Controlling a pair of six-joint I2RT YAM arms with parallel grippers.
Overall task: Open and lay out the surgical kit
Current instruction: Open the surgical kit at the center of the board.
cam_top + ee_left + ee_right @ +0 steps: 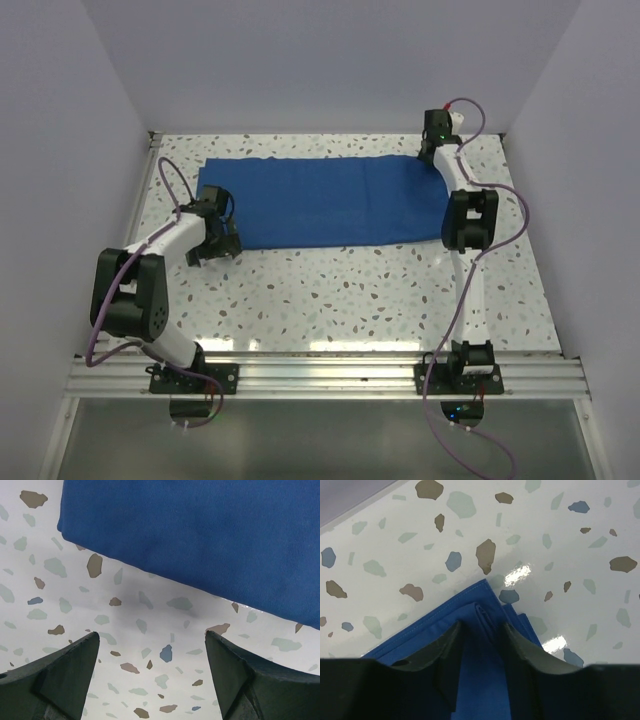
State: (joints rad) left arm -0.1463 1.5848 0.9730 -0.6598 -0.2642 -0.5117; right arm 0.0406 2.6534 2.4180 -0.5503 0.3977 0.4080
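The royal-blue cloth wrap [320, 200] lies flat and folded across the far half of the table. No steel tray or instruments show; they are hidden or out of view. My left gripper [215, 250] is open and empty, low over the table just in front of the cloth's near-left corner [200, 540]; its jaws [152, 640] stand wide apart over bare tabletop. My right gripper [432, 152] is at the cloth's far-right corner. In the right wrist view its jaws [481, 625] are closing on a raised fold of the cloth's layered corner [470, 600].
The speckled white tabletop [350, 290] is walled at the left, back and right. The right arm reaches along the table's right side, over the cloth's right edge. An aluminium rail [320, 375] with both arm bases runs along the near edge.
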